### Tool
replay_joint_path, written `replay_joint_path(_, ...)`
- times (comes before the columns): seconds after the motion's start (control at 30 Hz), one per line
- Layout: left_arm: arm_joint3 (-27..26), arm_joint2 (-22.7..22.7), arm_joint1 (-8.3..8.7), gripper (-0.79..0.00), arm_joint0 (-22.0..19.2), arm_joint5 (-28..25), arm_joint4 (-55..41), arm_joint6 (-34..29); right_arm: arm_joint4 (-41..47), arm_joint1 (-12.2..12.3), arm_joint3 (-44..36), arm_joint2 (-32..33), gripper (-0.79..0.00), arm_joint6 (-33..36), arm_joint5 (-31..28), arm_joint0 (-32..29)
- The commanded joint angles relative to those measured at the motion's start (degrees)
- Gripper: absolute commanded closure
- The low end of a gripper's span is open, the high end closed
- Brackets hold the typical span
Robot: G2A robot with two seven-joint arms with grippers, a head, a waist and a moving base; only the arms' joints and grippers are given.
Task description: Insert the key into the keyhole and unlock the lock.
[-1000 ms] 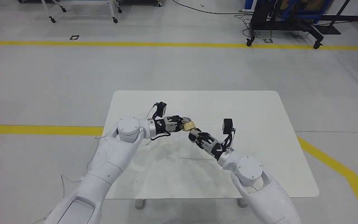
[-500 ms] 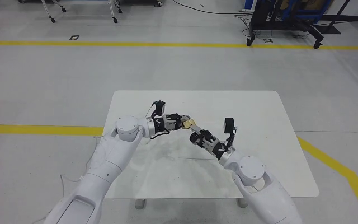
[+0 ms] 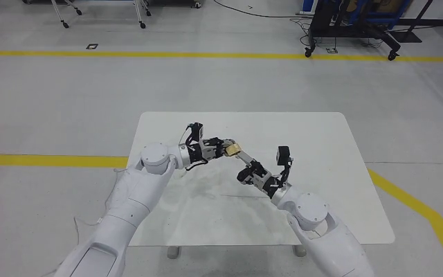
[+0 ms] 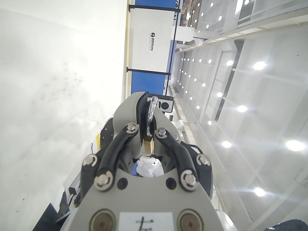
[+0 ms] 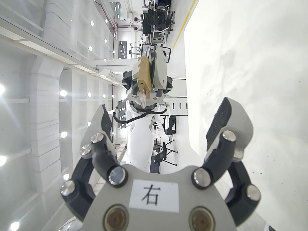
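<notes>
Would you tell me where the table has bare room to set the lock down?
The table is bare along its far edge and from the right gripper out to its right edge. It is crowded mid-table, where the left gripper holds the lock before the right gripper's open jaws.

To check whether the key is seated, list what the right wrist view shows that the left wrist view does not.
Right wrist only: the key sticking out of the lock, and the right gripper, jaws open and empty. Left wrist only: the shackle up close, pinched by the left gripper. Both: the brass lock in that gripper, and the white table.
</notes>
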Motion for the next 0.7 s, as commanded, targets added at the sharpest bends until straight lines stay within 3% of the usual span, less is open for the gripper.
replay_joint_path(0.0,0.0,-0.2,0.04,0.000,0.1,-0.1,-0.1,0.1,4.1,0.1,0.5,1.3,-0.785,3.5,-0.2,-0.1)
replay_joint_path(0.03,0.2,-0.3,0.05,0.000,0.1,0.3,-0.3,0.3,6.3,0.3,0.6,2.0,-0.462,6.3,-0.4,-0.2)
replay_joint_path(0.1,0.7,-0.3,0.01,0.000,0.1,2.1,-1.2,0.1,9.4,0.6,1.0,3.8,-0.280,10.7,-0.9,-0.6)
replay_joint_path(0.13,1.2,-0.3,-0.02,0.000,0.0,3.6,-1.9,-0.1,10.2,0.7,1.0,4.6,-0.095,12.2,-1.3,-0.8)
replay_joint_path(0.17,2.0,-0.2,-0.11,0.000,-0.2,6.1,-3.0,-1.0,10.9,0.8,0.8,5.3,0.000,13.5,-1.9,-1.2)
replay_joint_path(0.23,4.2,-0.5,-0.49,0.000,-0.5,12.1,-8.9,-4.6,11.4,1.0,0.1,6.4,0.000,15.2,-3.8,-2.1)
replay_joint_path(0.33,6.4,-0.1,-0.77,0.000,-1.9,15.1,-10.2,-5.7,10.8,1.3,-1.2,7.4,0.000,16.3,-6.7,-3.5)
replay_joint_path(0.5,8.1,1.0,-1.08,0.000,-3.0,15.7,-10.0,-6.4,8.9,1.3,-3.1,7.0,0.000,15.9,-8.0,-3.9)
replay_joint_path(0.67,9.8,1.6,-1.46,0.000,-3.6,17.6,-12.3,-9.5,3.0,1.0,-3.4,4.3,0.000,10.3,-7.9,-2.7)
